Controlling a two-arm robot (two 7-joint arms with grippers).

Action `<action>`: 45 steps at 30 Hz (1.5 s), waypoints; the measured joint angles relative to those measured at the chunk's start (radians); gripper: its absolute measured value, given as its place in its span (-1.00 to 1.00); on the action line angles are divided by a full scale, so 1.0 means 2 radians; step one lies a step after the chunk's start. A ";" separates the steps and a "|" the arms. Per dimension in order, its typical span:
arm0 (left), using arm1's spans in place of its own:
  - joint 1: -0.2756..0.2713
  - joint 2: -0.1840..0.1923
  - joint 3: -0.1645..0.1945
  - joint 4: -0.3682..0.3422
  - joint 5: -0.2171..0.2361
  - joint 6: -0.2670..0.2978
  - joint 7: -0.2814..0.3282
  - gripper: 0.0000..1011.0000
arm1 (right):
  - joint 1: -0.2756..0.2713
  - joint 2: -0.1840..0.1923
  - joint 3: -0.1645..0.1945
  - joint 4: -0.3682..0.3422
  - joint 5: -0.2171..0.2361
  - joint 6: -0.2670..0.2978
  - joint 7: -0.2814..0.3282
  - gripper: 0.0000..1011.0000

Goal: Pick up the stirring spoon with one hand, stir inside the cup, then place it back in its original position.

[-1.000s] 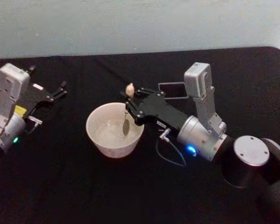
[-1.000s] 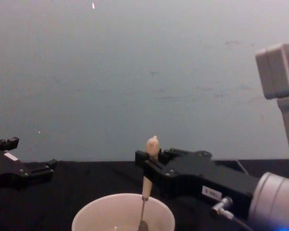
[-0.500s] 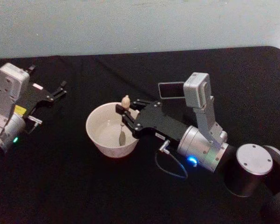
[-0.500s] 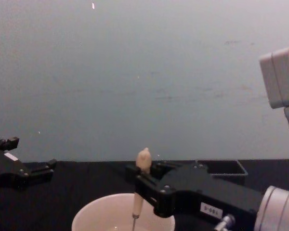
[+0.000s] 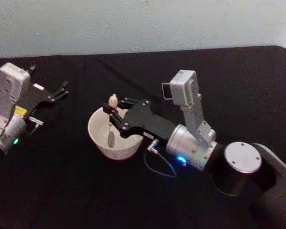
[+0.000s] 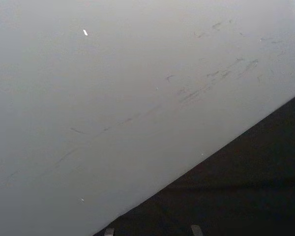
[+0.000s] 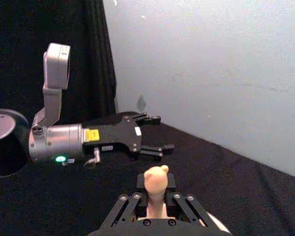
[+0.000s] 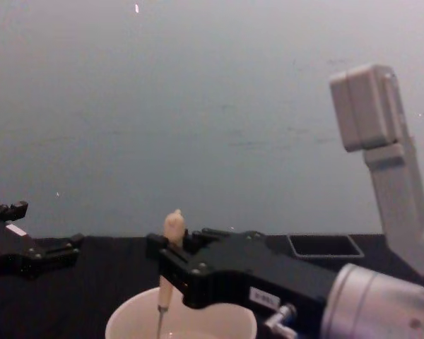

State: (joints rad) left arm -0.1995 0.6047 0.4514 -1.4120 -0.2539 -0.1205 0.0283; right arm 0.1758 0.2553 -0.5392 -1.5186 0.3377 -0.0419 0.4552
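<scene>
One stirring spoon upright in right hand (tip inside cup).

Cream stirring spoon, off-white cup, black table.

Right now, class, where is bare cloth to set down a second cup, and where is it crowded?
Bare cloth: the near strip in front of the cup, between the parked left pincer and the right arm; also the far right corner beyond the holder. Crowded: the centre, where the right pincer holds the stirring spoon in the cup.
</scene>
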 joint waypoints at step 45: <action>0.000 0.000 0.000 0.000 0.000 0.000 0.000 0.98 | 0.016 -0.019 0.038 -0.005 -0.021 0.002 -0.036 -0.60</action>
State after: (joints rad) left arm -0.1995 0.6047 0.4514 -1.4120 -0.2539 -0.1205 0.0283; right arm 0.2085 0.2166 -0.4628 -1.5293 0.2957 -0.0380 0.3828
